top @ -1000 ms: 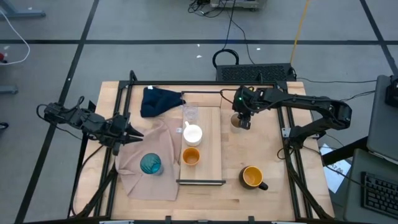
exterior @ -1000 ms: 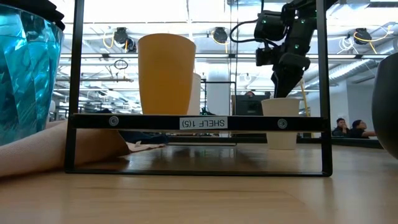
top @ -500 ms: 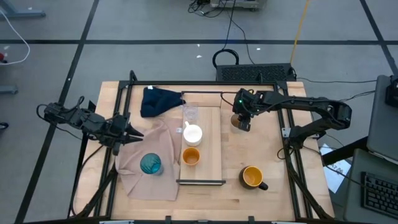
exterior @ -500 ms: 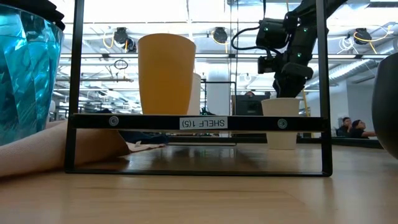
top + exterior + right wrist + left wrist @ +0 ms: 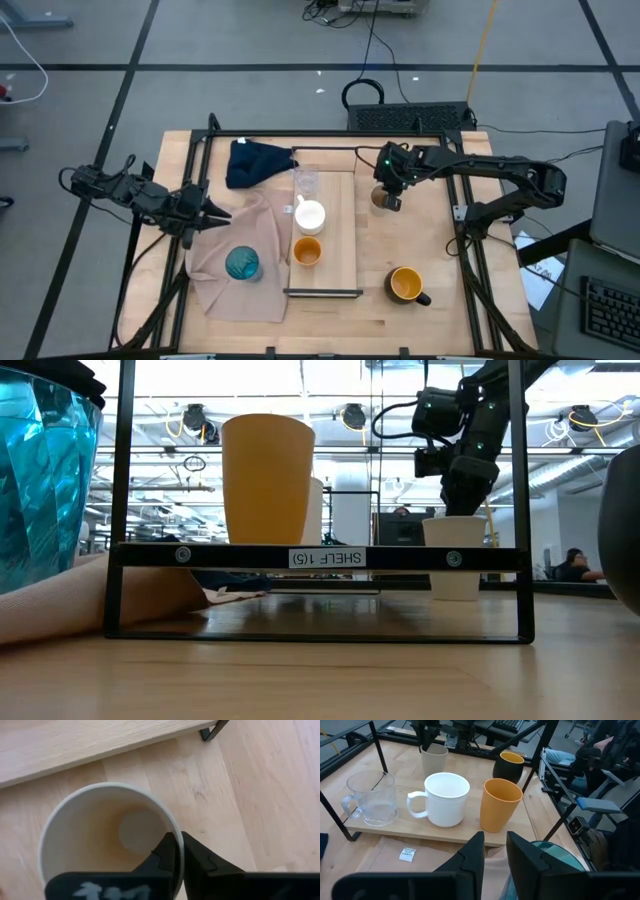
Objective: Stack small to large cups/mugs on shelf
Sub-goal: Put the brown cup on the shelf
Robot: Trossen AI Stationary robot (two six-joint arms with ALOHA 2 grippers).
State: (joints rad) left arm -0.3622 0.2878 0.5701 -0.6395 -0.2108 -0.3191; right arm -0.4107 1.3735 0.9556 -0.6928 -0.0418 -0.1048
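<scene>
The beige-grey cup [image 5: 379,196] stands upright on the tabletop, just right of the shelf's far end. My right gripper [image 5: 391,200] is over it, shut on its rim. The light-wood shelf [image 5: 340,240] carries the clear glass [image 5: 306,182], the white mug [image 5: 310,214] and the small orange cup [image 5: 307,251] in a row. The teal tumbler [image 5: 242,263] stands on the beige cloth. The dark-handled orange mug [image 5: 406,285] stands on the table at the near right. My left gripper [image 5: 215,213] waits left of the shelf, open by a narrow gap and empty. My right gripper pinches the beige-grey cup's rim [image 5: 176,851], one finger inside the cup and one outside its wall. The fingers come from above, pointing down [image 5: 462,500]. The cup stands upright with its base on the table [image 5: 455,592].
A beige cloth [image 5: 240,295] lies left of the shelf, and a dark blue cloth [image 5: 255,162] lies at the far left. Black frame rails [image 5: 460,215] run along the table's sides. Bare tabletop [image 5: 400,240] lies between the shelf and the orange mug.
My right gripper has come down a little and closed on the beige-grey cup's rim. The cup has stayed upright on the table.
</scene>
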